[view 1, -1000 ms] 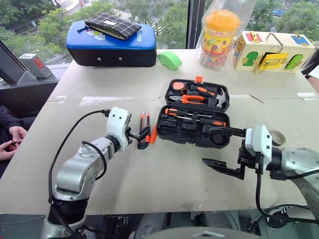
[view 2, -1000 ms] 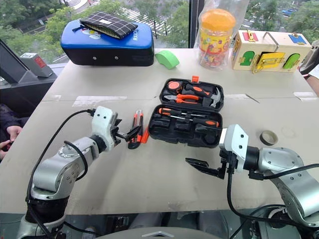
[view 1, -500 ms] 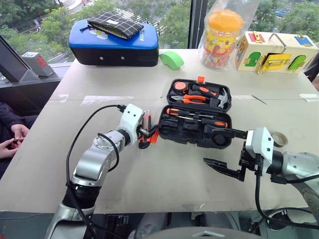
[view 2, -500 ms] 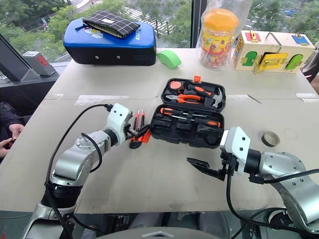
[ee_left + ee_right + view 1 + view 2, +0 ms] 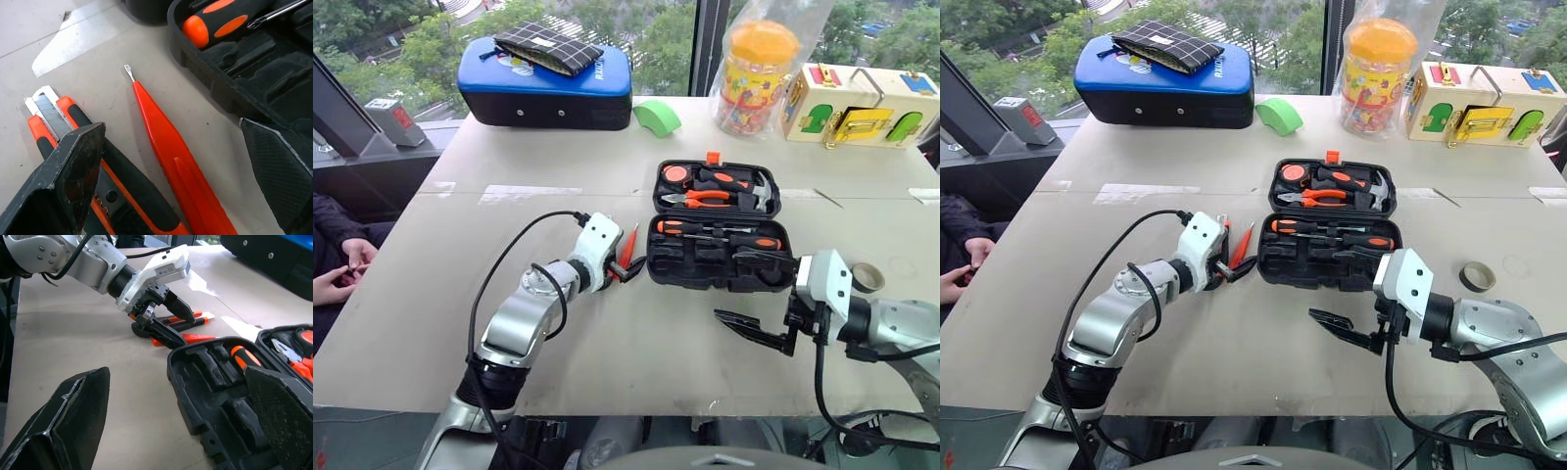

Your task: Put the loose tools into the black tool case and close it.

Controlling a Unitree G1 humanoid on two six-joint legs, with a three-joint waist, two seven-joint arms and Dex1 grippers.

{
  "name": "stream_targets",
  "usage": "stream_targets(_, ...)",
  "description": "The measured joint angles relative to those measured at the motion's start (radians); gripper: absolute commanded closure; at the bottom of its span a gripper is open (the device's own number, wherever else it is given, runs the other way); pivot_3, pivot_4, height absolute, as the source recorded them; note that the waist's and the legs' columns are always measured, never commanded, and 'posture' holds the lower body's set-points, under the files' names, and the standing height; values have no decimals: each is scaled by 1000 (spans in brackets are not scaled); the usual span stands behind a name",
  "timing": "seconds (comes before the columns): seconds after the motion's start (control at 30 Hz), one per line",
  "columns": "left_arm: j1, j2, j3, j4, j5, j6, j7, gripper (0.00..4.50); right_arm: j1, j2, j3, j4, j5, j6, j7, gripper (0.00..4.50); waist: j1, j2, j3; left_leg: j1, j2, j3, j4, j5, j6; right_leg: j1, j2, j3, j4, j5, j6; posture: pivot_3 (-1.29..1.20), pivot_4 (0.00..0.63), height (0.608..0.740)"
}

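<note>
Two loose tools beside our open black tool case [image 5: 715,230], both claws spread and empty.

We list the orange-black utility knife [image 5: 63,122] and the thin orange-handled screwdriver [image 5: 166,147] lying side by side on the table [image 5: 636,343], just off the case's 9 o'clock edge. Our left gripper [image 5: 1234,266] hangs over them with its fingers wide, one over the knife, the other over the case rim, gripping nothing. Two black-and-orange-handled screwdrivers [image 5: 710,233] lie in the case's near half. The small dark tape roll [image 5: 1474,276] sits at the case's 3 o'clock, well apart. Our right gripper [image 5: 759,299] hovers spread at the case's 5 o'clock corner, empty.
</note>
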Motion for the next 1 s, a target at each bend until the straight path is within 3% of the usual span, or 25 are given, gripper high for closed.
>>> stream_targets(0.37, -57, -107, -26, 19, 82, 90, 93, 0, -6, -29, -20, 0, 23, 1, 7, 44, 4, 0, 0, -1, -1, -1, 3, 1, -1, 1, 0, -2, 0, 0, 0, 0, 150, 740)
stream_targets(0.47, -67, -102, -38, 10, 94, 122, 94, 686, -10, -39, -24, 0, 30, 1, 11, 0, 3, 0, 0, -1, -1, -1, 3, 1, -1, 1, 0, -2, 1, 0, 0, 0, 150, 740)
stream_targets(0.5, -72, -101, -38, 2, 96, 143, 93, 1371, -10, -40, -25, 0, 32, 1, 11, 0, 1, 0, 0, 0, 0, -1, 3, 1, -1, 1, 0, -2, 1, 0, 0, 0, 150, 740)
stream_targets(0.53, -74, -101, -38, -2, 96, 157, 93, 1651, -10, -39, -25, 0, 32, 1, 11, 0, 0, 0, 0, 0, 0, -1, 3, 1, -1, 1, 0, -2, 1, 0, 0, 0, 150, 740)
stream_targets(0.63, -79, -95, -40, -24, 95, 212, 89, 3096, -11, -40, -25, 0, 35, 3, 9, 0, -2, 0, 0, 0, 0, -1, 3, 1, -1, 1, 1, -2, 1, 0, 0, 0, 150, 740)
stream_targets(1.0, -145, -82, -47, -57, 83, 402, 78, 3096, -32, -40, -20, -1, 36, 3, 2, 0, -3, 0, 0, 0, 0, -1, 3, 1, -1, 1, 1, -2, 1, 0, 0, 0, 150, 740)
